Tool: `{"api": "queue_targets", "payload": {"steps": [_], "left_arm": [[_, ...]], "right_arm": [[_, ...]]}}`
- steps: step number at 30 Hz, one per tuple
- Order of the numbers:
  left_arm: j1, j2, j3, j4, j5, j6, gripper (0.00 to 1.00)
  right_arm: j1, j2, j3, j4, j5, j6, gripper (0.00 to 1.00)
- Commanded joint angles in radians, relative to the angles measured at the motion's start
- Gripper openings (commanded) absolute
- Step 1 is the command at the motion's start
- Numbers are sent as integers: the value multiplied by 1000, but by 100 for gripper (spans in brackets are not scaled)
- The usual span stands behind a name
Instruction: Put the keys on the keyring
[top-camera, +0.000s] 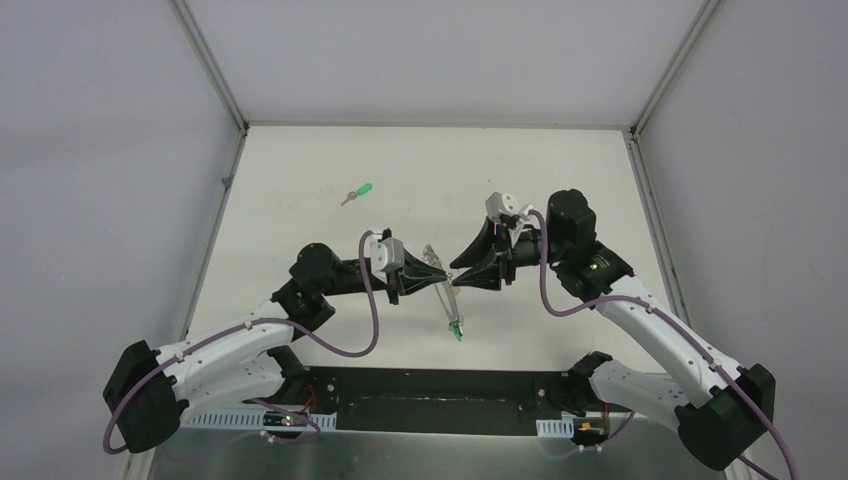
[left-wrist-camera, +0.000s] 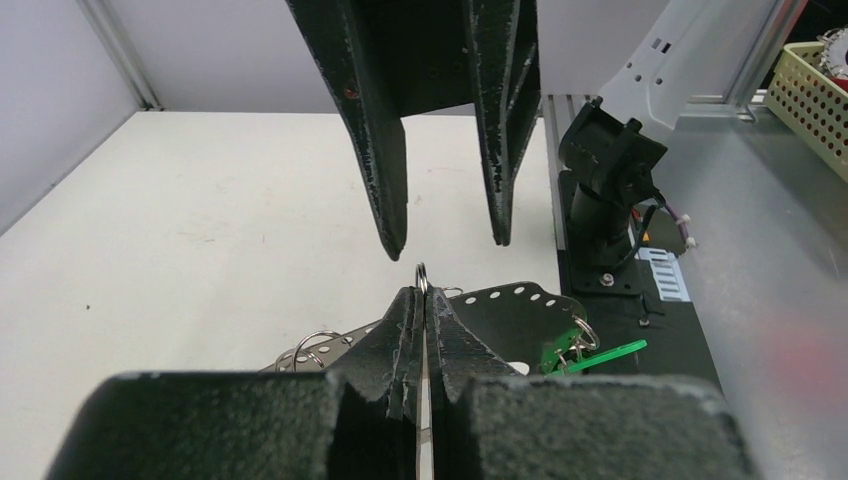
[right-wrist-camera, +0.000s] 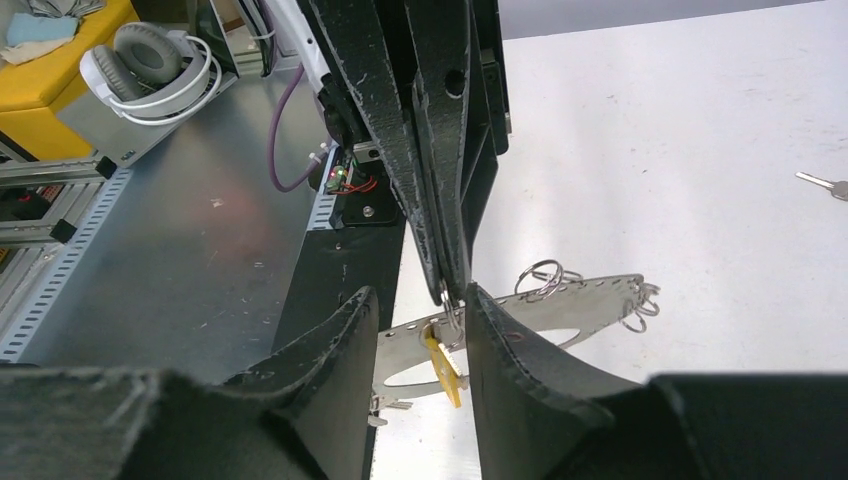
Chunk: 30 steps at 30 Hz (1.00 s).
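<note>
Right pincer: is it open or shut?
Open. In the left wrist view the right pincer shows its two fingers standing well apart, a wide gap between them.

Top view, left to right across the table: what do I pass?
Green key → left gripper → right gripper. The keyring overlaps both grippers' tips, so it is left out of the order.
</note>
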Motion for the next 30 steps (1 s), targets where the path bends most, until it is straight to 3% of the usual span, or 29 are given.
{"api": "queue_targets", "payload": {"steps": [1, 9, 13, 24, 30], "left_arm": [[-11, -1, 48, 52, 42, -1, 0], [-11, -2, 55, 43, 54, 3, 0], [-10, -2, 56, 42, 58, 4, 0], [-10, -3, 58, 46, 62, 6, 0], [-11, -1, 58, 45, 61, 6, 0]], "right_arm": [[7, 4, 18, 59, -8, -48, 39], [8, 24, -3, 42, -15, -64, 34], [7, 31, -4, 42, -18, -64, 27], [7, 37, -39, 40, -13, -70, 31], [8, 34, -34, 40, -14, -70, 26]]}}
